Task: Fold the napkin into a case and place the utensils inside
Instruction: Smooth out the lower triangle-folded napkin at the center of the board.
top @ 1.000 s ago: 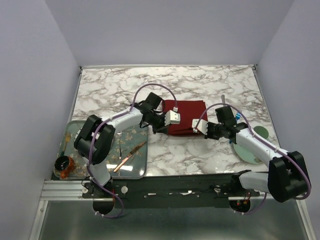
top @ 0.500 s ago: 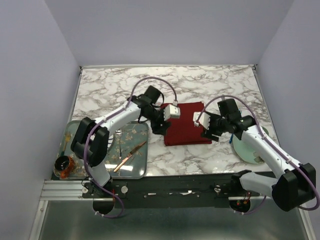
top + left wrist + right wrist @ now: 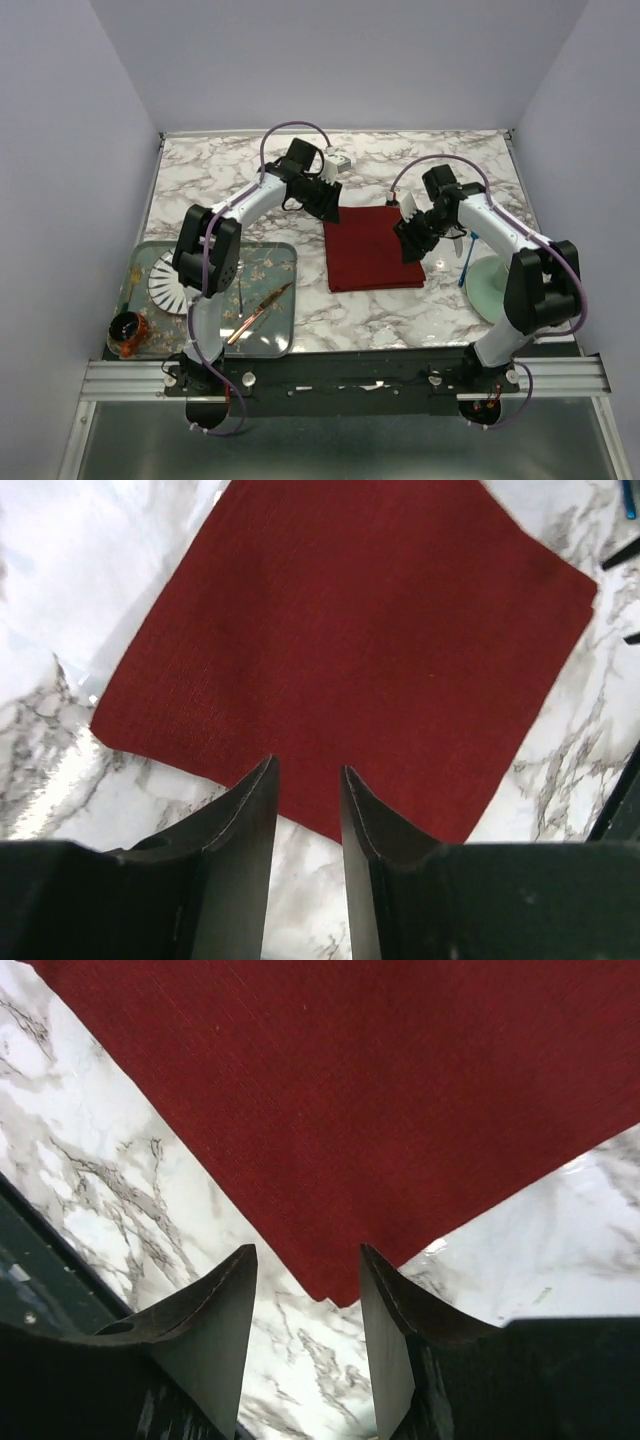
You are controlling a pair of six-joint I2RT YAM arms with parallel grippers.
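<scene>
Napkin (image 3: 372, 250) lies flat: roughly square, finely woven maroon cloth.

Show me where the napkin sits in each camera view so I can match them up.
Top external: the napkin lies flat at mid-table, between the left hand and the right hand.
Left wrist: it fills the upper centre, its near edge passing under the fingertips.
Right wrist: it fills the top, one corner pointing down between the fingertips.
Shared landmark: the grey-veined marble table around the cloth.
</scene>
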